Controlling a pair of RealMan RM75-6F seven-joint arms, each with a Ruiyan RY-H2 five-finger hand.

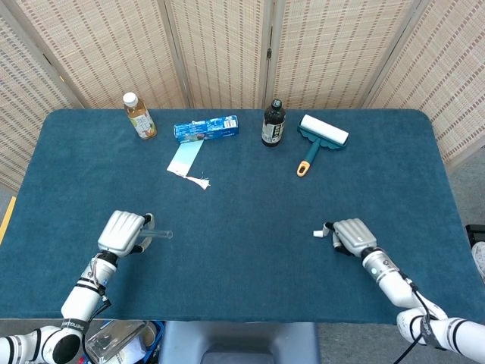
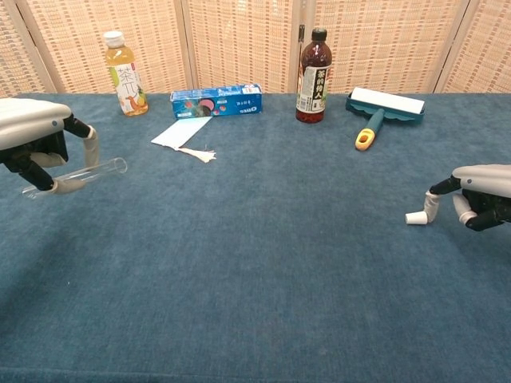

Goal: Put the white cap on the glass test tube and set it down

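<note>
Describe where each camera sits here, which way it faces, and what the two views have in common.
Head view: high above the near edge, looking steeply down on the dark blue felt table; both forearms show, the left hand holding the clear glass test tube, the right hand at the small white cap.
Chest view: low at the near edge, facing obliquely down across the table toward the woven screens; only the hands show.
Shared: both hands, tube, cap, and the dark glass bottle.

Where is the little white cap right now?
The white cap lies on the blue table at the right, against the right hand's fingertips, well in front of the lint roller.
</note>
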